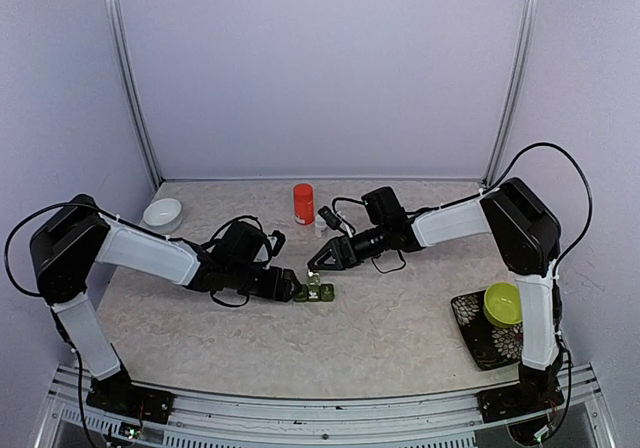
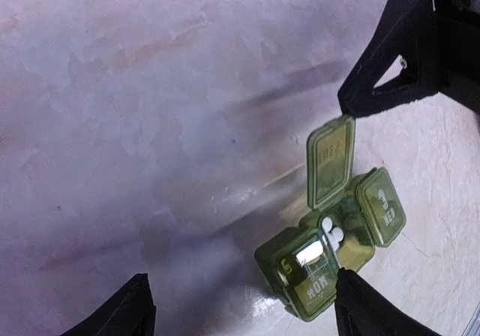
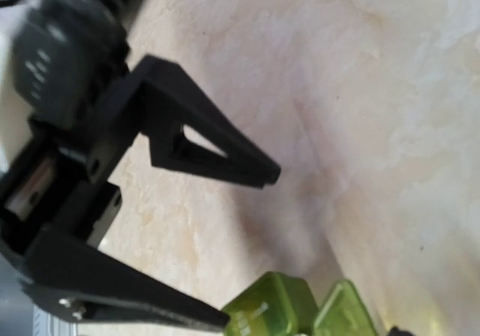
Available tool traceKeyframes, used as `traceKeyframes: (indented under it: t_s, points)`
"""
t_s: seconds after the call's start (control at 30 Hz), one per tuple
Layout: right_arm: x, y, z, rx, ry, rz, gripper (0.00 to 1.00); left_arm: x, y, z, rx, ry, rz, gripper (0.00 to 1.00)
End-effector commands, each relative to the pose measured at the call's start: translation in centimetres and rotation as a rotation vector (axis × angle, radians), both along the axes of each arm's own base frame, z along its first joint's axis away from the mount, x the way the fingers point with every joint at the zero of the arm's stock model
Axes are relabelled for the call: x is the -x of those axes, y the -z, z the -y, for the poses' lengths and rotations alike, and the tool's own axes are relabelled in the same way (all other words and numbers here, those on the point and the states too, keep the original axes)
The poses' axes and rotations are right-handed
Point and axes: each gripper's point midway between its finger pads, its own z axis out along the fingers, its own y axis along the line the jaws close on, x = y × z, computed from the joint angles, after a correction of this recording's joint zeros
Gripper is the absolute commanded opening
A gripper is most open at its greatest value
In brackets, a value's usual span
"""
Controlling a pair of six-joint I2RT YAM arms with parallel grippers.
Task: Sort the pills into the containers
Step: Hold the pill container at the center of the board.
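Marbled beige table [image 1: 400, 318], lilac walls [image 1: 320, 68]; left gripper [image 1: 297, 290] and right gripper [image 1: 316, 264] stretched low mid-frame, both spread wide beside pill box [image 1: 320, 294].

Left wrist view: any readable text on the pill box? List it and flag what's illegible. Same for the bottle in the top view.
"MON": on the near lid of the dark green pill box, seen upside down.
Raised middle lid: embossed letters, too blurred to read with certainty.
Far lid: embossed marks, unreadable.
Red-orange bottle, top view: too small, no text legible.
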Motion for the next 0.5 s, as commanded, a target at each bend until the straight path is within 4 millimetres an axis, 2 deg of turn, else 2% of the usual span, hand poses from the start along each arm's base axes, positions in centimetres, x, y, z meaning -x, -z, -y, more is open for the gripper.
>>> traceKeyframes:
  t_s: [0.0, 0.2, 0.4, 0.47]
  points:
    - [-0.1, -0.6, -0.5, -0.002, -0.008, 0.023, 0.83, 2.3, 1.9, -0.4, -0.01, 0.03, -0.09, 0.8]
    - [-0.2, -0.3, -0.6, 0.0, -0.009, 0.016, 0.83, 2.3, 2.7, 0.1, 0.006, 0.031, -0.109, 0.74]
    - [-0.1, 0.2, -0.6, 0.005, -0.015, 0.006, 0.83, 2.1, 3.6, 0.5, -0.005, 0.033, -0.136, 0.61]
    - [-0.2, 0.3, -0.6, 0.007, -0.015, 0.006, 0.83, 2.2, 3.8, 0.5, -0.009, 0.036, -0.146, 0.59]
